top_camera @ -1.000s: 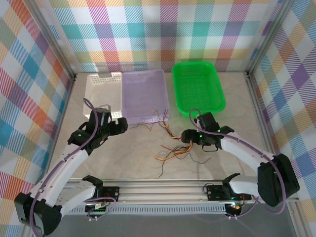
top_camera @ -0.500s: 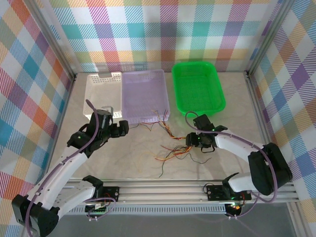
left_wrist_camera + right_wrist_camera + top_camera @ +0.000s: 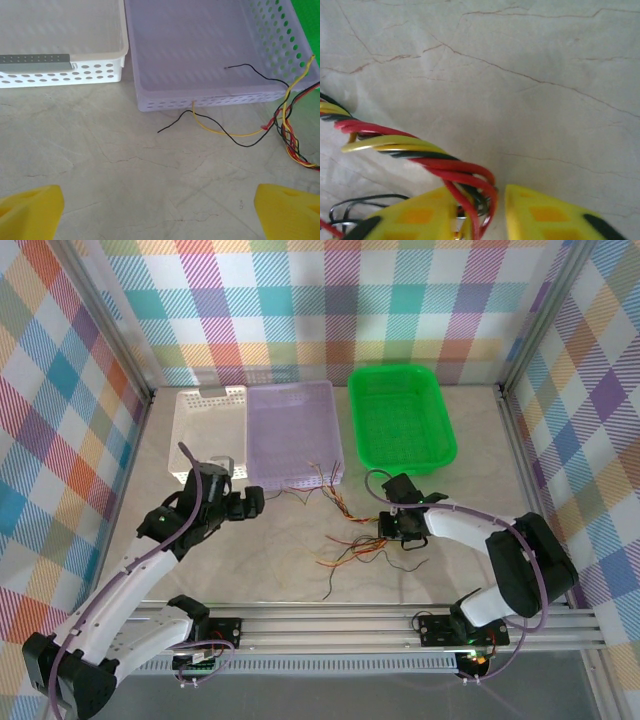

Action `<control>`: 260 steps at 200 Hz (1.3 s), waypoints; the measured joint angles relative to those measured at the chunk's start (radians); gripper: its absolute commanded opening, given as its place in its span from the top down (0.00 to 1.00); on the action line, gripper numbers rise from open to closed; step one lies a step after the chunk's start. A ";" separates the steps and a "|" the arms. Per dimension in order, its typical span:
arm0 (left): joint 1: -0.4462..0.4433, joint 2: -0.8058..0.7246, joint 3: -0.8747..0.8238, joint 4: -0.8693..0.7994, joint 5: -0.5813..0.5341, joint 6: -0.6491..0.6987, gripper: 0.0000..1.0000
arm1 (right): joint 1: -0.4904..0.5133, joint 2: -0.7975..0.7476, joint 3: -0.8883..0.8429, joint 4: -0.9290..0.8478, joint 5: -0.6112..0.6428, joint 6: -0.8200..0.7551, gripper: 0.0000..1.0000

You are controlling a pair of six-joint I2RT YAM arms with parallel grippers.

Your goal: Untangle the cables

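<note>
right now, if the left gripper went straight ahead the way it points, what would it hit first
Likely the loose black and yellow wires on the table, then the front wall of the purple basket just behind; the left gripper's tilt is unclear.

Counts were: 3 baskets along the 12 o'clock edge of the surface [image 3: 250, 555]: 1 white basket [image 3: 208, 420] at 11, 1 lilac basket [image 3: 295, 430] at 12, 1 green basket [image 3: 400, 420] at 1. 1 tangled bunch of cables [image 3: 350, 548] near centre, in 3 colours: red, yellow, black. Strand count couldn't be told, too fine and overlapped. 2 end effectors: left end effector [image 3: 255, 502] at 9 of the bunch, right end effector [image 3: 386, 528] at 3.
</note>
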 measured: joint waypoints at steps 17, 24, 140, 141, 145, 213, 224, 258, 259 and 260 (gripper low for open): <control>-0.026 -0.001 0.007 0.000 0.016 -0.020 0.03 | 0.003 0.000 0.007 0.008 0.001 -0.002 0.95; -0.041 -0.003 0.008 0.002 0.024 -0.038 0.04 | 0.004 -0.002 0.012 0.008 0.002 -0.004 0.99; -0.508 0.130 0.004 0.172 -0.032 -0.383 0.07 | 0.006 -0.265 0.019 0.050 -0.055 -0.109 1.00; -0.511 0.133 0.005 0.172 -0.034 -0.383 0.07 | 0.006 -0.267 0.019 0.051 -0.058 -0.112 1.00; -0.528 0.149 0.009 0.173 -0.043 -0.383 0.07 | 0.006 -0.273 0.019 0.054 -0.066 -0.119 1.00; -0.680 0.288 0.067 0.221 -0.200 -0.381 0.16 | 0.008 -0.336 0.018 0.117 -0.258 -0.216 1.00; -0.685 0.285 0.061 0.247 -0.212 -0.381 0.20 | 0.008 -0.339 0.017 0.130 -0.292 -0.223 1.00; -0.689 0.245 0.011 0.297 -0.239 -0.394 0.27 | 0.008 -0.351 0.017 0.160 -0.391 -0.240 1.00; -0.689 0.243 0.010 0.298 -0.240 -0.394 0.27 | 0.008 -0.351 0.017 0.160 -0.392 -0.240 1.00; -0.689 0.241 0.008 0.298 -0.241 -0.396 0.27 | 0.008 -0.352 0.017 0.161 -0.394 -0.241 1.00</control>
